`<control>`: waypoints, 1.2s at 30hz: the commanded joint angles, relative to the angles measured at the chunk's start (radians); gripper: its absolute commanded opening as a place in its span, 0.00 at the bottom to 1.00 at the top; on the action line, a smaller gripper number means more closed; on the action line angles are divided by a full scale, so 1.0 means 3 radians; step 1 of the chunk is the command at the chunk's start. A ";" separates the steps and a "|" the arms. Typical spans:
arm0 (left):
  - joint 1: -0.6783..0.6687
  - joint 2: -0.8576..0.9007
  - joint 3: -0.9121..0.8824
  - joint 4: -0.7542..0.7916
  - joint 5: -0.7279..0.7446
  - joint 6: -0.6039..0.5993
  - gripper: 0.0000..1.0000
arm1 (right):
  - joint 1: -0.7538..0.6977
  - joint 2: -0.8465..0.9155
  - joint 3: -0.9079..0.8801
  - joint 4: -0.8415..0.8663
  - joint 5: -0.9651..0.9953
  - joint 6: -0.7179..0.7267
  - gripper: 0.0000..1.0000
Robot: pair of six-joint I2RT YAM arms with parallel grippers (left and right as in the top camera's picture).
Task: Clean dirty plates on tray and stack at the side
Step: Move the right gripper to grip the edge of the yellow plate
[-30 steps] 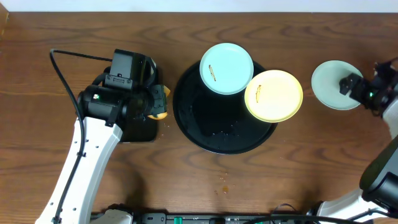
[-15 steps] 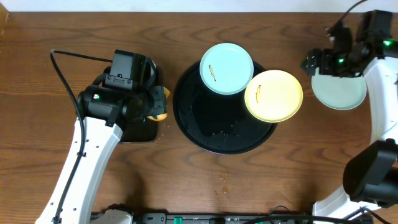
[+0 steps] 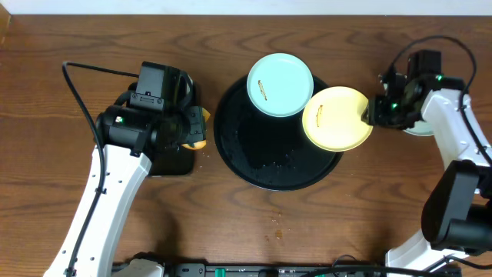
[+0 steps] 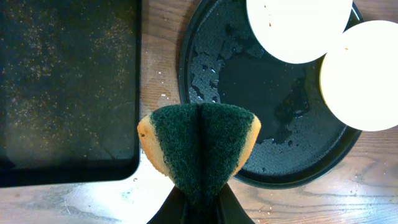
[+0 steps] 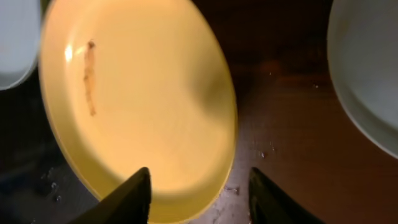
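The round black tray (image 3: pixel 254 165) lies mid-table, wet inside. A pale blue plate (image 3: pixel 280 85) with a brown smear rests on its far rim. A yellow plate (image 3: pixel 334 119), also smeared, overlaps its right rim. My right gripper (image 3: pixel 372 114) is at the yellow plate's right edge. In the right wrist view its jaws (image 5: pixel 199 199) stand open astride the yellow plate's (image 5: pixel 137 93) rim, one finger over the plate, one over the wood. A mint plate (image 5: pixel 367 68) lies on the table beside it, mostly hidden under the arm in the overhead view. My left gripper (image 4: pixel 199 208) is shut on a green-and-yellow sponge (image 4: pixel 199 143).
A rectangular black tray (image 4: pixel 62 93) lies left of the round tray (image 4: pixel 273 124), under my left arm. Small crumbs (image 3: pixel 277 219) dot the wood in front of the round tray. A black cable (image 3: pixel 77 85) loops at the left.
My right gripper has left the mint plate on the table at the right, swung left to the yellow plate's edge, and its jaws have narrowed. The left arm has not moved.
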 commanded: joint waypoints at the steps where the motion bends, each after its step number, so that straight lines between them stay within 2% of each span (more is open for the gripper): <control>1: 0.0011 0.0008 -0.0015 -0.0001 -0.0043 0.0057 0.08 | 0.0032 -0.0015 -0.0128 0.0160 0.0038 0.0106 0.41; 3: 0.0011 0.0008 -0.0015 -0.0001 -0.0042 0.0057 0.08 | 0.0031 -0.0015 -0.0219 0.0282 0.0065 0.0104 0.37; 8: 0.0011 0.0008 -0.0015 -0.0001 -0.0043 0.0057 0.08 | 0.0032 -0.0013 -0.0502 0.0689 0.0072 0.0181 0.34; 11: 0.0011 0.0008 -0.0015 0.0000 -0.0043 0.0057 0.08 | 0.0032 -0.0013 -0.0552 0.0755 0.0071 0.0193 0.26; 15: 0.0011 0.0008 -0.0014 0.0000 -0.0043 0.0057 0.08 | 0.0032 -0.0015 -0.0551 0.0767 0.0069 0.0193 0.01; 24: 0.0011 0.0008 -0.0015 0.0001 -0.0042 0.0057 0.08 | 0.0128 -0.0170 -0.0352 0.0398 0.0039 0.0387 0.01; 28: 0.0011 0.0008 -0.0015 -0.0001 -0.0042 0.0058 0.08 | 0.0354 -0.0439 -0.0332 0.0249 0.0085 0.0675 0.01; 36: 0.0006 0.0008 -0.0015 -0.0017 -0.0041 0.0085 0.08 | 0.1240 -0.0589 -0.0370 -0.0144 0.1439 0.1577 0.01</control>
